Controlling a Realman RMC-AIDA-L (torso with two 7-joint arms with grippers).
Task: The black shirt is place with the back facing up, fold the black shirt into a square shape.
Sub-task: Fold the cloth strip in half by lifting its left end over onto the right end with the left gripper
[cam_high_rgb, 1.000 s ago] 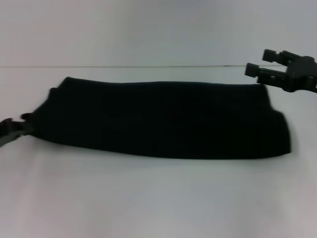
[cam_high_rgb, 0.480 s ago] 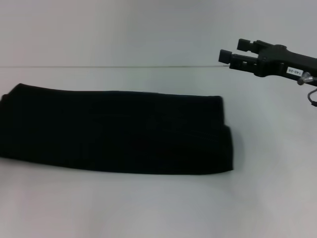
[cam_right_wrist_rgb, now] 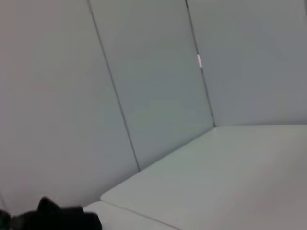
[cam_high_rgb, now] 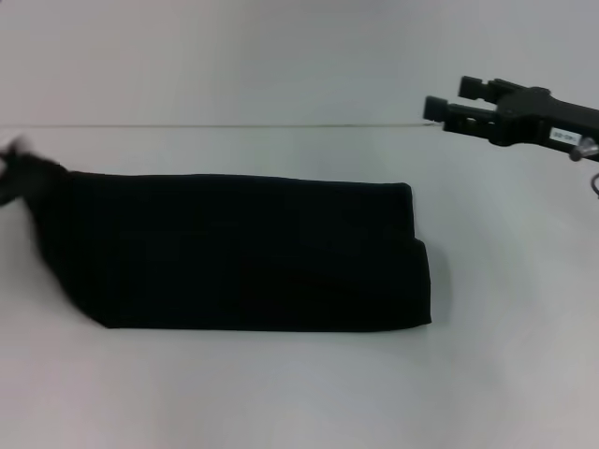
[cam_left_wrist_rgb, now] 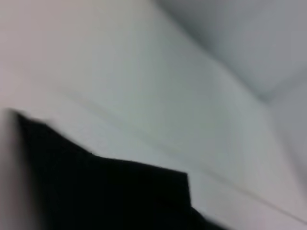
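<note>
So the black shirt (cam_high_rgb: 243, 253) is laid out flat on the white table (cam_high_rgb: 299, 383) as a long folded band, stretched across the left and middle of the head view. Its right end is stacked in two layers, the upper one set back a bit from the lower one. No lettering can be seen, just plain black cloth. The far-left corner is pulled up into a little bunched point at the edge of the view.

That bunched corner is where the left gripper (cam_high_rgb: 11, 166) is found, mostly cut off and smeared, but the cloth is actually pinched there. In the left wrist view only a dark slab of the shirt (cam_left_wrist_rgb: 110, 191) against the pale table (cam_left_wrist_rgb: 144, 96) is shown, no fingers at all.

The right gripper (cam_high_rgb: 449, 103) is held up in the air at the upper right, well apart from the shirt and pointed left. Its two fingers (cam_high_rgb: 440, 109) are seen spread with a gap between them, and nothing is held. In the right wrist view it's mostly wall panels (cam_right_wrist_rgb: 153, 72) and table (cam_right_wrist_rgb: 216, 177), with a dark lump at the bottom corner that can't be made out.
</note>
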